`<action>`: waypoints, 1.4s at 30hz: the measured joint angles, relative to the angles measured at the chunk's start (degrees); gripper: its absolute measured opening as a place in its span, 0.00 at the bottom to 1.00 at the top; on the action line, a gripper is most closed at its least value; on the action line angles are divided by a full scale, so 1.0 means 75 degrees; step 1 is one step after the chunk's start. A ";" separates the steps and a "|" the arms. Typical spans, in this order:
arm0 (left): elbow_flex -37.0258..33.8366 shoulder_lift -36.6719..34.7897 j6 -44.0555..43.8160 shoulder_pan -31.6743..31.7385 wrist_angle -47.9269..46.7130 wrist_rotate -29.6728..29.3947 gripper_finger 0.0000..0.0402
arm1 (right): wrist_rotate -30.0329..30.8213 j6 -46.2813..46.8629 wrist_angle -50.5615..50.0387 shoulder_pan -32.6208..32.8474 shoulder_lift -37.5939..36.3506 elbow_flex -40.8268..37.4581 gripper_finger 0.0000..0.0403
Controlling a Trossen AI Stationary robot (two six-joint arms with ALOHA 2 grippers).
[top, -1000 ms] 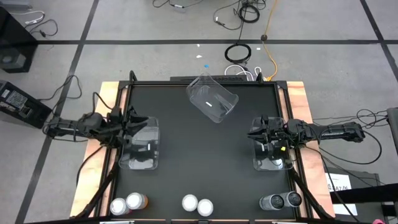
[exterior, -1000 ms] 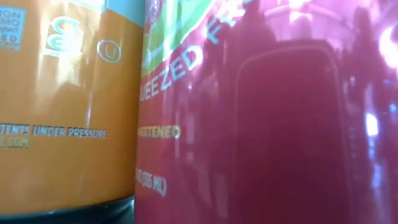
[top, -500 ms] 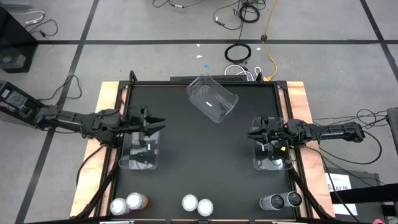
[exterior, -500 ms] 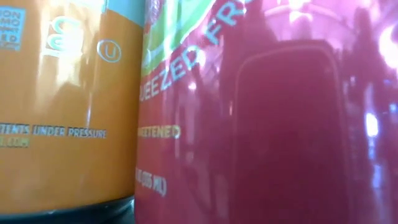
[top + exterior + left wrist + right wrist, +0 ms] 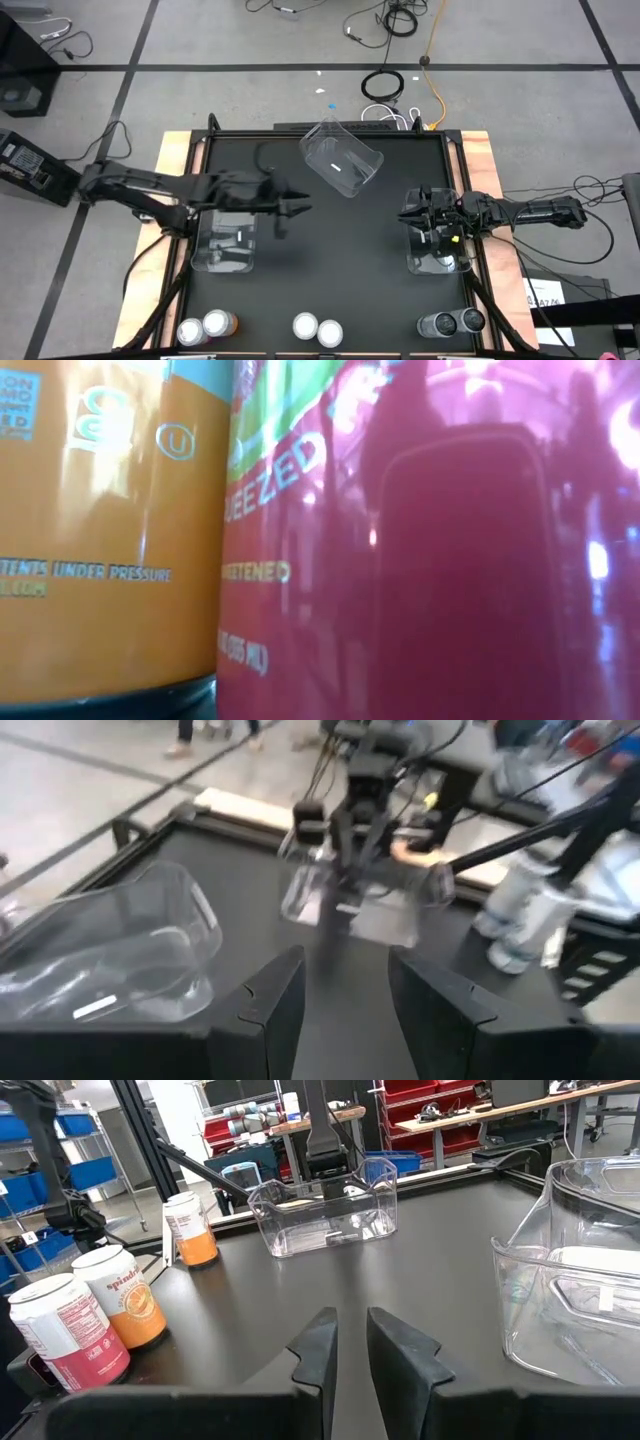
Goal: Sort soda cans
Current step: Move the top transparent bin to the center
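Observation:
Six soda cans stand upright on their bases along the table's near edge: an orange pair (image 5: 205,326) at the left, a middle pair (image 5: 317,328), and a dark pair (image 5: 452,322) at the right. In the low view an orange can (image 5: 100,530) and a red can (image 5: 430,560) fill the picture. My left gripper (image 5: 300,208) (image 5: 345,1010) is open, above the table's middle and right of the left bin. My right gripper (image 5: 403,214) (image 5: 351,1330) hovers over the right bin's left end, with a narrow gap between its fingers. Neither is near a can.
Three clear plastic bins are on the black table: the left bin (image 5: 225,240), the right bin (image 5: 438,252), and a tilted bin (image 5: 342,160) near the far edge. Bare black surface (image 5: 340,250) lies between the bins. Cables lie on the floor beyond the table.
My left arm has stretched out from over the left bin toward the table's right, carrying its gripper to the table's middle. The right arm, the bins and the cans have stayed where they were.

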 joint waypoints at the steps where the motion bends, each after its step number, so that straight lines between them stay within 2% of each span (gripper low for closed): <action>1: 0.0255 0.0272 0.0003 0.0066 -0.0196 0.0060 0.38 | 0.0000 0.0000 0.0000 0.0002 0.0001 -0.0001 0.12; 9: 0.1935 0.2176 -0.0011 0.0698 -0.1161 0.1031 0.38 | 0.0000 0.0000 0.0000 0.0002 0.0001 0.0000 0.12; 19: 0.4257 0.4277 -0.0402 0.1628 -0.2878 0.1094 0.38 | 0.0000 0.0000 0.0000 0.0000 0.0000 -0.0002 0.12; 25: 0.5480 0.5237 -0.0528 0.1887 -0.3240 0.1341 0.38 | 0.0000 0.0000 0.0000 0.0000 0.0003 -0.0001 0.12; 30: 0.5830 0.5470 -0.0761 0.1883 -0.3213 0.1340 0.38 | 0.0000 0.0000 0.0000 0.0000 0.0000 0.0000 0.12; 36: 0.5838 0.5465 -0.0790 0.1949 -0.2549 0.0679 0.38 | 0.0000 0.0000 0.0000 0.0000 0.0000 0.0000 0.12; 42: 0.5838 0.5468 -0.0800 0.2036 -0.2503 0.0587 0.38 | 0.0000 0.0000 0.0000 0.0000 0.0000 -0.0002 0.12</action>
